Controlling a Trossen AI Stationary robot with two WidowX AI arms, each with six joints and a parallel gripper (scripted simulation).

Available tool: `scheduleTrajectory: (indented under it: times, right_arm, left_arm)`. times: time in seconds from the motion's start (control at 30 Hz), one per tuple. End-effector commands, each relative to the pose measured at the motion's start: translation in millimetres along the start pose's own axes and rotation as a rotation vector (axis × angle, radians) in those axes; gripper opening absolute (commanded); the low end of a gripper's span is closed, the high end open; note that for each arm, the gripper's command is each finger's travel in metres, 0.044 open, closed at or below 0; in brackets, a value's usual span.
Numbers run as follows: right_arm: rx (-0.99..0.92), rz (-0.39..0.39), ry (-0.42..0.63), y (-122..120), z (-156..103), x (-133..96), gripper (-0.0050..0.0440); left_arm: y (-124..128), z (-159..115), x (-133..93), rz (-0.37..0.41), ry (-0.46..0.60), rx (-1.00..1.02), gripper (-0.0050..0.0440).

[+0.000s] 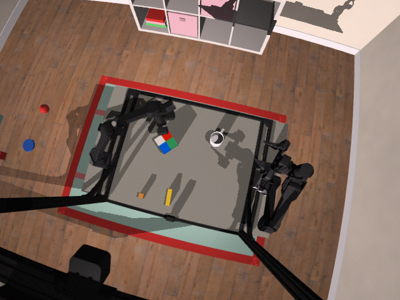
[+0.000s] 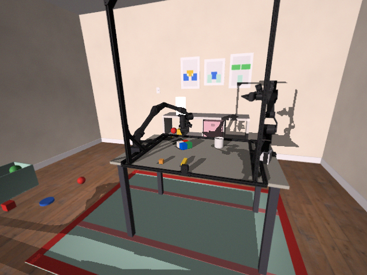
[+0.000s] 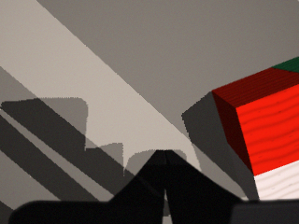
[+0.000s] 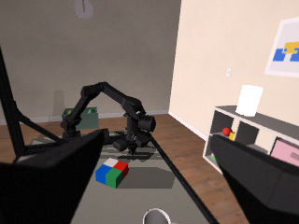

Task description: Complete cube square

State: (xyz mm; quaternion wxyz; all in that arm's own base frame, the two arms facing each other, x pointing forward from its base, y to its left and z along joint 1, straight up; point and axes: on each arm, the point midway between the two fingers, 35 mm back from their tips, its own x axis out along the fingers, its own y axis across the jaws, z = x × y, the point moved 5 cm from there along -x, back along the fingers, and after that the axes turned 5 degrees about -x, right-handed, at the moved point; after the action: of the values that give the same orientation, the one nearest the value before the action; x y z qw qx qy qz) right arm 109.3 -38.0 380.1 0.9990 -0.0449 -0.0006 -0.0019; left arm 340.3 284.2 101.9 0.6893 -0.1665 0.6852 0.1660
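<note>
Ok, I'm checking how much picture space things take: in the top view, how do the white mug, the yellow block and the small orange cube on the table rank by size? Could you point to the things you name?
Largest to smallest, as they look there:
1. White round mug point(image 1: 212, 142) point(image 2: 218, 143)
2. Yellow oblong block point(image 1: 168, 197) point(image 2: 183, 161)
3. Small orange cube point(image 1: 140, 195) point(image 2: 160, 161)

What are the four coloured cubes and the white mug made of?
The cubes look like painted wood, fairly matt: wavy grain-like lines cross the red one. The mug could be ceramic or plastic; its plain white outside doesn't settle it.
</note>
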Motion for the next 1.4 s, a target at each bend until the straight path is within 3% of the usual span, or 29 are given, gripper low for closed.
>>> scheduleTrajectory:
  times: [0.0,0.1,0.47,0.67,0.8,1.37]
  right_arm:
    - [0.003,0.004,0.0,0.4,0.0,-0.1,0.04]
    - [0.003,0.004,0.0,0.4,0.0,-0.1,0.04]
    - [0.003,0.004,0.0,0.4,0.0,-0.1,0.04]
    - [0.003,0.004,0.0,0.4,0.0,-0.1,0.04]
    - [0.003,0.004,0.0,0.4,0.0,-0.1,0.04]
    - [0.003,0.004,0.0,0.4,0.0,-0.1,0.04]
  left_arm:
    - [4.1,-16.4,-4.0,0.004,0.001,-0.246,0.0]
    - [5.3,-22.9,-3.8,0.003,0.005,-0.38,0.0]
    - [5.3,-23.0,-2.6,0.003,0.005,-0.383,0.0]
    - [5.4,-23.4,40.5,0.003,0.005,-0.383,0.0]
    - [5.4,-23.4,46.2,0.003,0.005,-0.383,0.0]
    - [5.4,-23.4,46.2,0.003,0.005,-0.383,0.0]
